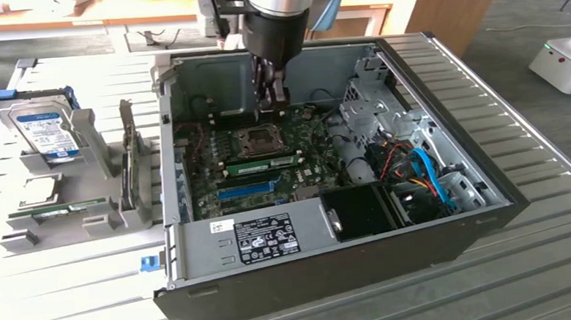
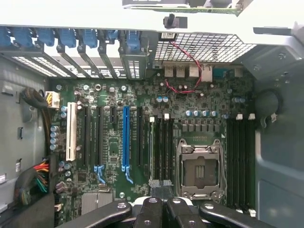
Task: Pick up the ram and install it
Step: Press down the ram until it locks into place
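A ram [image 1: 266, 163], a narrow green stick, stands on edge in a motherboard slot between the empty CPU socket [image 1: 260, 139] and the blue slot [image 1: 246, 189]. Another green ram stick [image 1: 68, 209] lies in the grey holder outside the case. My gripper [image 1: 271, 108] hangs inside the open case, above the motherboard behind the socket. Its fingers are shut with nothing visible between them. In the wrist view the gripper [image 2: 160, 187] sits over one end of the dark memory slots [image 2: 164, 142], beside the CPU socket [image 2: 199, 166].
The open computer case [image 1: 211, 241] lies on a ribbed metal table [image 1: 545, 264]. Drive cage, cables and a black fan fill the exterior view's right of the case. Outside, a hard drive [image 1: 44, 129] and a grey upright card [image 1: 129, 161] stand in holders.
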{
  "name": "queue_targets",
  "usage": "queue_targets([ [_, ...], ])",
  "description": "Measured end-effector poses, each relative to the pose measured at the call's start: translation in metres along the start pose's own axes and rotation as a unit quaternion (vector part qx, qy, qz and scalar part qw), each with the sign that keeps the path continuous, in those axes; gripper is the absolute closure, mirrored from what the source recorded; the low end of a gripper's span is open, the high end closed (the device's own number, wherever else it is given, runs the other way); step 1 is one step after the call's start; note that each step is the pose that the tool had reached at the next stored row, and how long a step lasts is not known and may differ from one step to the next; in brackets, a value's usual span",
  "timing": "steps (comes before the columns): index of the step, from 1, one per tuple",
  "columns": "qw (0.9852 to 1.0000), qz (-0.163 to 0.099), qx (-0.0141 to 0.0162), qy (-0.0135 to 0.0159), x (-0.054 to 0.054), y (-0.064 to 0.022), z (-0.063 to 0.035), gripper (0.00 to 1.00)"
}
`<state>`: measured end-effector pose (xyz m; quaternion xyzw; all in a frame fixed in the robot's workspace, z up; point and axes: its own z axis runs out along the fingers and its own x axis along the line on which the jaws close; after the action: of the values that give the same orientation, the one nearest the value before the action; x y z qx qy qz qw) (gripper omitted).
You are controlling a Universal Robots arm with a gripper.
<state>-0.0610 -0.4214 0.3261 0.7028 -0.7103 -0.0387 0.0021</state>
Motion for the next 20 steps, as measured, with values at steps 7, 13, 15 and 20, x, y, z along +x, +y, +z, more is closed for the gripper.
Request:
queue_targets([
  [7,1.0,0.0,0.0,0.0,-0.0005,-0.001,-0.0097,0.89],
  [13,1.0,0.0,0.0001,0.0,-0.0006,-0.0011,-0.0103,0.89],
  [15,1.0,0.0,0.0004,0.0,-0.0005,-0.0016,-0.0104,0.89],
  [20,1.0,0.0,0.0018,0.0,-0.0006,-0.0037,-0.0104,0.89],
])
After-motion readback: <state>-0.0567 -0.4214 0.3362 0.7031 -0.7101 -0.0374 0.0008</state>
